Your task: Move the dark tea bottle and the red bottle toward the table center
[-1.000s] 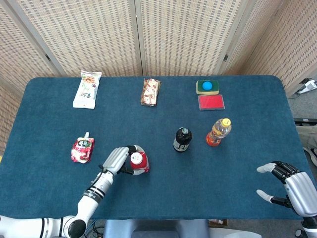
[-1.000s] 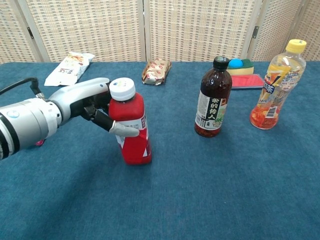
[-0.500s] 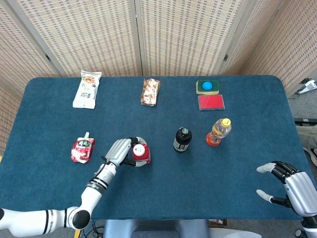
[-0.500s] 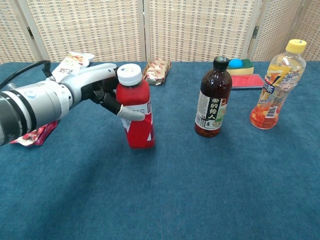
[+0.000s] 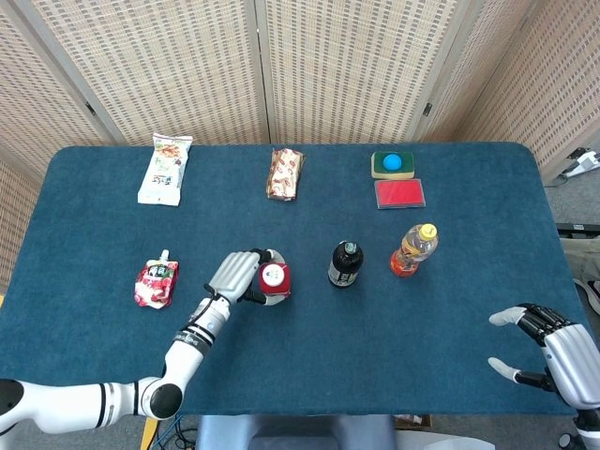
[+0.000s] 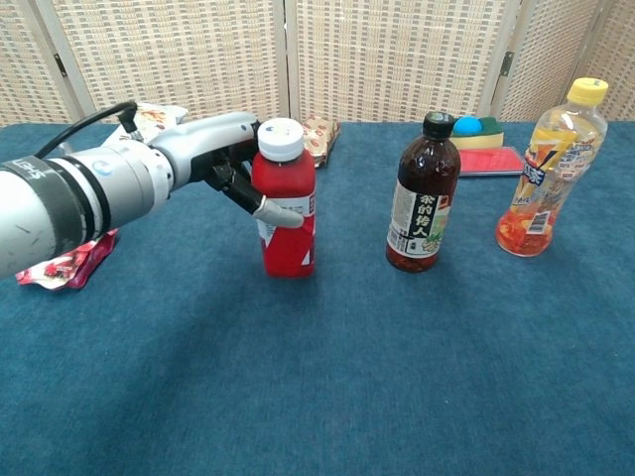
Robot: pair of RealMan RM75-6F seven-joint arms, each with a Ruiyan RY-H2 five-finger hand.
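My left hand [image 5: 237,275] [image 6: 224,159] grips the red bottle [image 5: 275,281] [image 6: 286,206], which has a white cap and stands upright on the blue table [image 5: 309,356]. To its right stands the dark tea bottle [image 5: 345,263] [image 6: 425,198] with a black cap, untouched. My right hand [image 5: 548,347] hangs open at the table's near right corner, far from both bottles and holding nothing.
An orange drink bottle [image 5: 413,249] [image 6: 549,174] stands right of the tea bottle. A red pouch [image 5: 156,282] lies left of my left hand. At the back are a white snack bag [image 5: 165,169], a brown snack pack [image 5: 285,173], a red box [image 5: 399,193] and a green sponge [image 5: 392,164].
My left hand has carried the red bottle away from the near edge and to the right, closer to the tea bottle. The right hand has barely moved.
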